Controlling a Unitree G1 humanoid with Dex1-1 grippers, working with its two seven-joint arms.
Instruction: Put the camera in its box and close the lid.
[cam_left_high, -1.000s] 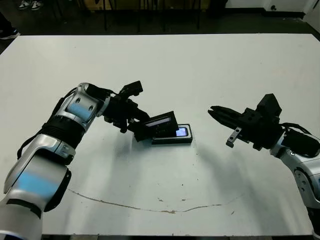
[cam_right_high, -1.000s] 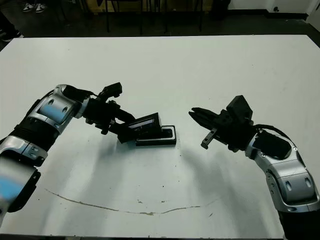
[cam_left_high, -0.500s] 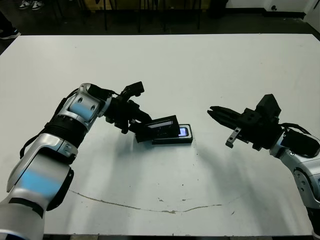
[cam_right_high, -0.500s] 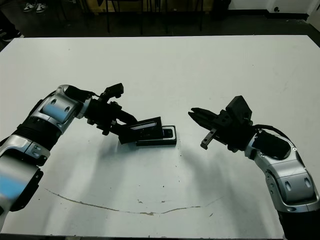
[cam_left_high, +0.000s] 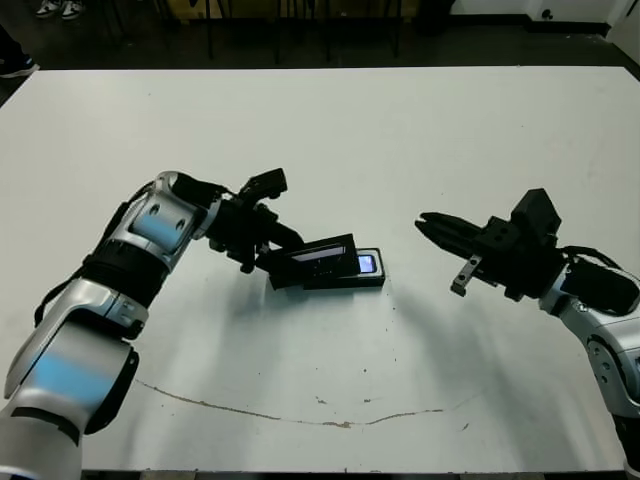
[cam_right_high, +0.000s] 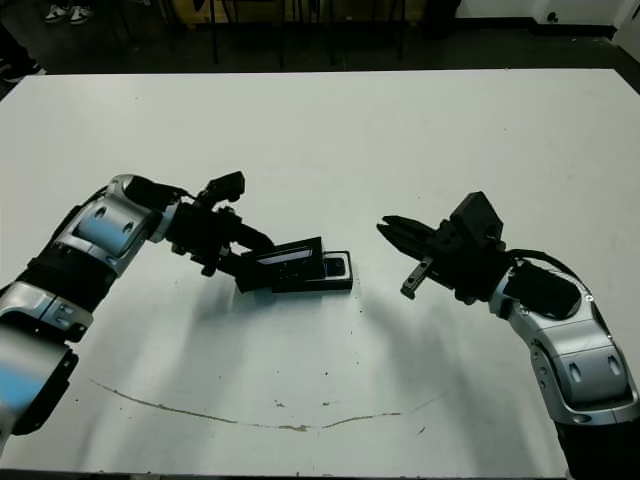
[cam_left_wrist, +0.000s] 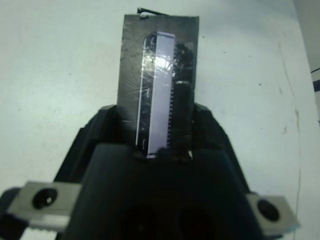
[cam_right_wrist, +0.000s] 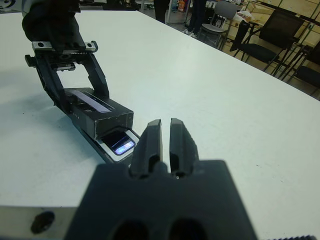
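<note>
The box (cam_left_high: 347, 283) lies at the table's middle with the camera (cam_left_high: 365, 264) inside it, its bluish screen showing at the right end. The lid (cam_left_high: 320, 254) hangs over the box, slightly tilted, its left end low and covering most of the camera. My left gripper (cam_left_high: 277, 259) is shut on the lid's left end; the left wrist view shows the lid (cam_left_wrist: 158, 85) between both fingers (cam_left_wrist: 102, 125). My right gripper (cam_left_high: 434, 225) hovers shut to the right of the box, apart from it. The right wrist view shows the lid (cam_right_wrist: 96, 107) above the glowing camera (cam_right_wrist: 122, 146).
The white table (cam_left_high: 400, 130) carries a thin brown crack line (cam_left_high: 290, 412) near its front edge. Chairs (cam_right_wrist: 270, 35) stand beyond the table's far side.
My left gripper has kept the lid slightly tilted over the box, hiding most of the camera. The right arm has stayed still.
</note>
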